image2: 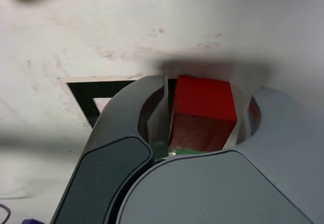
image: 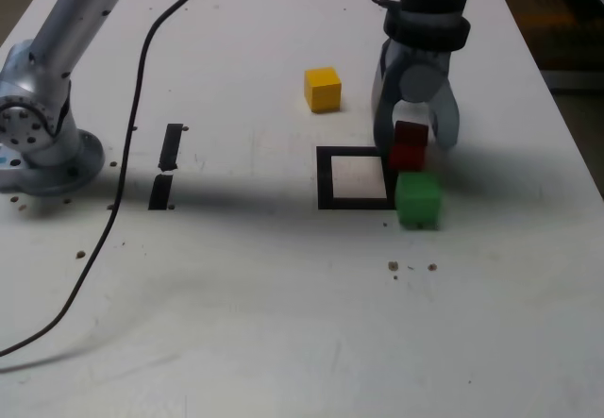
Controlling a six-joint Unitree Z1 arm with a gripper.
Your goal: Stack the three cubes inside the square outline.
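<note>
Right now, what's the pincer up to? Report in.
Pincer closed around red cube. Square outline has no cube inside. Green cube close beside red one.

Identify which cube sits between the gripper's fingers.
The red cube, flanked by the gripper; the green cube sits just in front, the yellow cube lies apart.

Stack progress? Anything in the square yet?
Done: nothing; the square outline holds no cube. In hand: the gripper has its jaws around the red cube beside the outline; a firm grip isn't clear. Left: place red, then stack the green cube and yellow cube.
</note>
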